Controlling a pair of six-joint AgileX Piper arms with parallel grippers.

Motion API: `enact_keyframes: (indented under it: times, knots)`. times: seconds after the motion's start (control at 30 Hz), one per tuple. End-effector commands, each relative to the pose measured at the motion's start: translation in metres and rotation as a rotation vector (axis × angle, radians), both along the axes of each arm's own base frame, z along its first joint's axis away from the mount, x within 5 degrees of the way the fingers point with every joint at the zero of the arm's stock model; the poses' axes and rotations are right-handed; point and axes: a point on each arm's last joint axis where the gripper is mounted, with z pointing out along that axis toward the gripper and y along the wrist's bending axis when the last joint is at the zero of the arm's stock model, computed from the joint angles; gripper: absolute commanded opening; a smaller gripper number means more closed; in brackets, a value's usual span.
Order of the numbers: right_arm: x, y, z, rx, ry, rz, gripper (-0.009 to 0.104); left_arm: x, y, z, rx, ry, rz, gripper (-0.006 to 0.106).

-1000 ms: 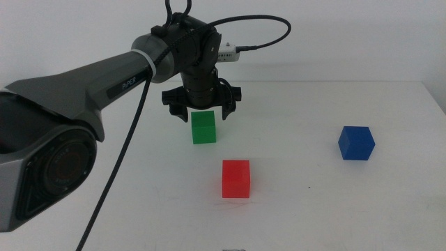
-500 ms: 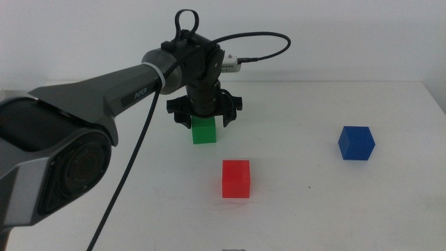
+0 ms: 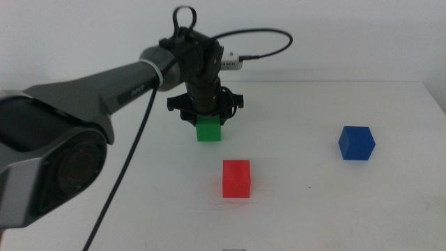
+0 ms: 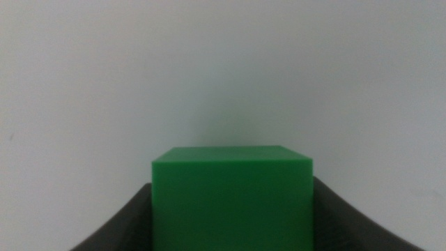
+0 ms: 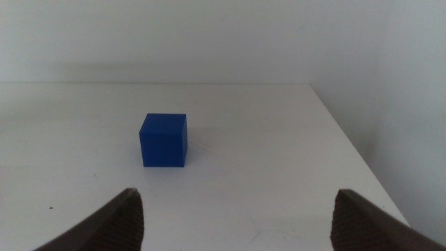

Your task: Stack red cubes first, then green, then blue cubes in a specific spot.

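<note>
**Left hand closed on the green cube, red and blue cubes apart**

The left hand (image 3: 205, 113) reaches in over the white surface (image 3: 334, 202) from its left side and stands low over the small, solid green cube with matte faces (image 3: 208, 129), toward the far edge of the surface. In the left wrist view, the green cube (image 4: 231, 199) fills the space between the 2 dark jaws, and each jaw lies against a side face of it, so the hand is narrowed to the width of the cube and has hold of it. In the middle view the cube's underside seems to meet the surface, but whether it rests there or is just clear of it cannot be told.

The small, solid bright red cube with matte faces (image 3: 236, 179) sits on the surface nearer the front edge than the green cube and slightly to its right, apart from it, untouched by either hand.

The small, solid deep blue cube with matte faces (image 3: 356, 143) sits well apart from both, toward the right edge of the surface.

The right hand (image 5: 233, 216) is out of the middle view. In the right wrist view its 2 jaws are spread wide with nothing between them, and the blue cube (image 5: 164, 140) lies on the surface ahead of them, left of the view's centre.
</note>
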Motion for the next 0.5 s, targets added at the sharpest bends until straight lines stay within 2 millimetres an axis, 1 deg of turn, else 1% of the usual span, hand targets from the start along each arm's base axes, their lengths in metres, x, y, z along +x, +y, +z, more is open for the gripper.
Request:
enact_keyframes:
  times: [0.0,0.13,0.23,0.33,0.47]
  knots:
    - [-0.001,0.000,0.014,-0.019,-0.113,0.004,0.089,-0.011,0.003,0.066,-0.077,-0.105,-0.003,0.026]
    - [-0.001,0.000,0.014,-0.019,-0.113,0.004,0.089,-0.032,0.002,0.089,-0.089,-0.156,-0.028,0.026]
    - [-0.001,0.000,0.014,-0.019,-0.113,0.004,0.089,-0.057,0.004,0.101,-0.110,-0.170,-0.018,0.026]
    - [-0.001,0.000,0.014,-0.019,-0.113,0.004,0.089,-0.086,0.006,0.111,-0.131,-0.172,-0.001,0.026]
    - [-0.001,0.000,0.014,-0.019,-0.113,0.004,0.089,-0.122,-0.001,0.117,-0.130,-0.183,0.007,0.026]
